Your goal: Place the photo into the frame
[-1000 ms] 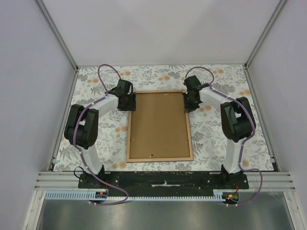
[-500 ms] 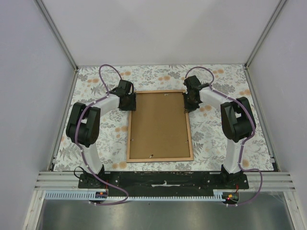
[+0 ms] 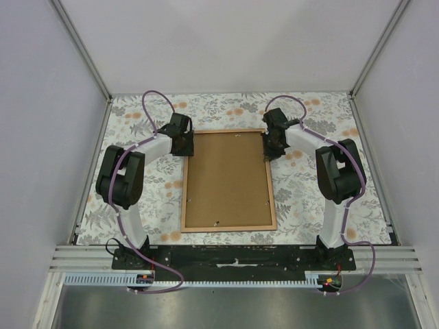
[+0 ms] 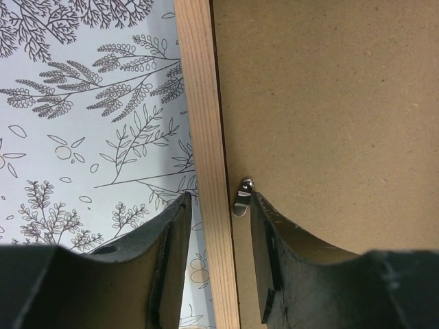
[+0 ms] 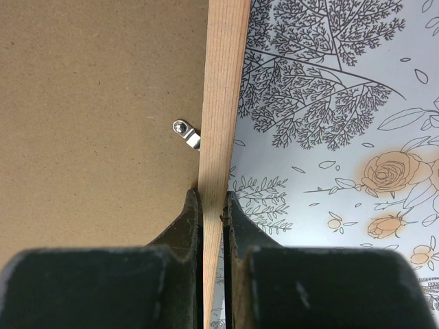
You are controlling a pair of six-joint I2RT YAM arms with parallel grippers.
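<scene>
The frame point(image 3: 184, 199) lies back up in the middle of the table, its light wood rails around the brown fibreboard backing panel point(image 3: 228, 181). The photo is not in view. My left gripper point(image 3: 184, 145) is open at the upper left rail; in the left wrist view point(image 4: 218, 226) one finger stands on each side of the rail point(image 4: 202, 103), the inner one beside a metal clip point(image 4: 243, 195). My right gripper point(image 3: 269, 147) is at the upper right rail; in the right wrist view point(image 5: 213, 205) it is shut on the rail point(image 5: 223, 82), just below another clip point(image 5: 186, 133).
A floral tablecloth point(image 3: 309, 199) covers the table around the frame. Pale enclosure walls with metal posts point(image 3: 86, 51) stand at the left, right and back. The arm bases sit on a black bar point(image 3: 233, 257) at the near edge.
My left arm has shifted slightly, its elbow a little to the right and its gripper a little farther up the left rail. The right arm and the frame have not moved.
</scene>
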